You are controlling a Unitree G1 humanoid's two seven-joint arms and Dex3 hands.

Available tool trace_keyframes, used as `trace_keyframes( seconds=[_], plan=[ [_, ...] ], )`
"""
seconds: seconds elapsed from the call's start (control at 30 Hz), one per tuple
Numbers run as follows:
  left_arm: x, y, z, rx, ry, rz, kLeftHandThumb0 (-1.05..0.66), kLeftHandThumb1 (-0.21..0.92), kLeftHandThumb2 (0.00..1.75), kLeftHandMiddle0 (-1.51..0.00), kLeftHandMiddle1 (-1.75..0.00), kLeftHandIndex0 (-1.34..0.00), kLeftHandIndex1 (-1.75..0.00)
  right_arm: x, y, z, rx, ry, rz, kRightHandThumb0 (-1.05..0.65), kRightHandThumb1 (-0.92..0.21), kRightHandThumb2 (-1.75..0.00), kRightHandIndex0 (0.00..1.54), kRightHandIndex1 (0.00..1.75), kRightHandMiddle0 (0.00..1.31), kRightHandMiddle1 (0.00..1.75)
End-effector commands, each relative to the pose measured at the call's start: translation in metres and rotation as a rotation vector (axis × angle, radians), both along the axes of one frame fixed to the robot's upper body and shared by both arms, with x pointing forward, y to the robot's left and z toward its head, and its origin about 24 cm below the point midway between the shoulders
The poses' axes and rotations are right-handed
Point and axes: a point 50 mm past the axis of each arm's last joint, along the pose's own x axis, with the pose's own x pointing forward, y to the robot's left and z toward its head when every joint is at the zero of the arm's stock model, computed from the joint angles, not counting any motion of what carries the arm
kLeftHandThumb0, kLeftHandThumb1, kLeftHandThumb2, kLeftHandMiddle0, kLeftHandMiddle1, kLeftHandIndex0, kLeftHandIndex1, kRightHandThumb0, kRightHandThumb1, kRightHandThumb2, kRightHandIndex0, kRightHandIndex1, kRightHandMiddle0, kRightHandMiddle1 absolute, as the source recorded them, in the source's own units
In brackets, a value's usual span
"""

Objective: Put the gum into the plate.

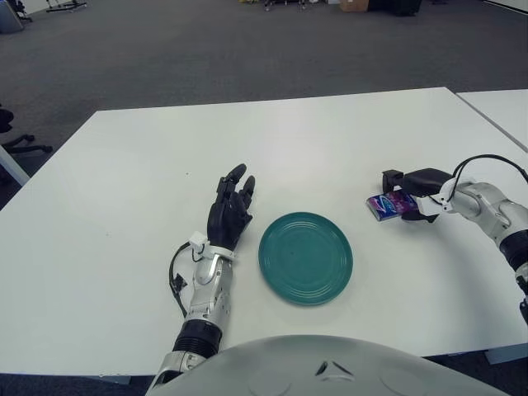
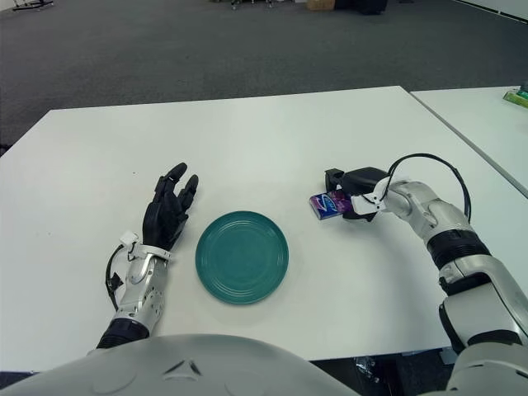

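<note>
A purple and blue gum pack (image 1: 388, 204) is held a little above the white table (image 1: 124, 173), right of the green plate (image 1: 306, 258). My right hand (image 1: 410, 193) is shut on the gum pack, with dark fingers (image 2: 356, 179) over its top and back. The gum pack (image 2: 328, 203) stands clear of the plate's (image 2: 242, 256) right rim. My left hand (image 1: 230, 206) shows just left of the plate, fingers spread and holding nothing.
A second white table (image 1: 503, 107) stands at the far right, past a narrow gap. Grey carpet (image 1: 206, 49) lies beyond the table's far edge. A black cable (image 2: 429, 165) loops over my right wrist.
</note>
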Motion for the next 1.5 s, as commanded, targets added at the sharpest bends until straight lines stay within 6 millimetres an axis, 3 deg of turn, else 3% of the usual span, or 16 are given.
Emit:
trace_keyframes(
  seconds=[0.0,0.17,0.53,0.97,1.47],
  plan=[
    [-0.023,-0.027,-0.028,-0.149,0.162,0.027,-0.88,0.92,0.91,-0.34,-0.02,0.00,-0.76,0.008,0.017,0.004,0.034,0.027,0.018,-0.40,-0.60,-0.95,0.73,1.75,0.40,1.75],
    [-0.022,-0.023,-0.029,-0.128,0.170,0.023,-0.90,0.92,0.91,-0.36,-0.02,0.00,-0.79,0.024,0.037,0.058,0.104,-0.094,0.059,-0.40,-0.60,-0.95,0.72,1.75,0.40,1.75],
    [-0.018,-0.016,-0.027,-0.078,0.147,0.005,-0.91,0.92,0.91,-0.35,-0.01,0.00,-0.74,0.014,0.056,0.081,0.235,-0.246,0.073,-0.39,-0.65,-0.88,0.72,1.75,0.36,1.75],
    [-0.017,-0.010,-0.023,-0.010,0.124,0.009,-0.90,0.92,0.89,-0.30,0.00,0.00,-0.69,-0.001,0.082,0.086,0.264,-0.283,0.169,-0.39,-0.66,-0.87,0.66,1.75,0.36,1.75],
    [-0.018,-0.009,-0.025,-0.033,0.151,0.015,-0.88,0.92,0.91,-0.31,0.00,0.00,-0.69,-0.018,0.116,0.069,0.260,-0.176,0.290,-0.39,-0.68,-0.84,0.58,1.75,0.34,1.75]
  ],
)
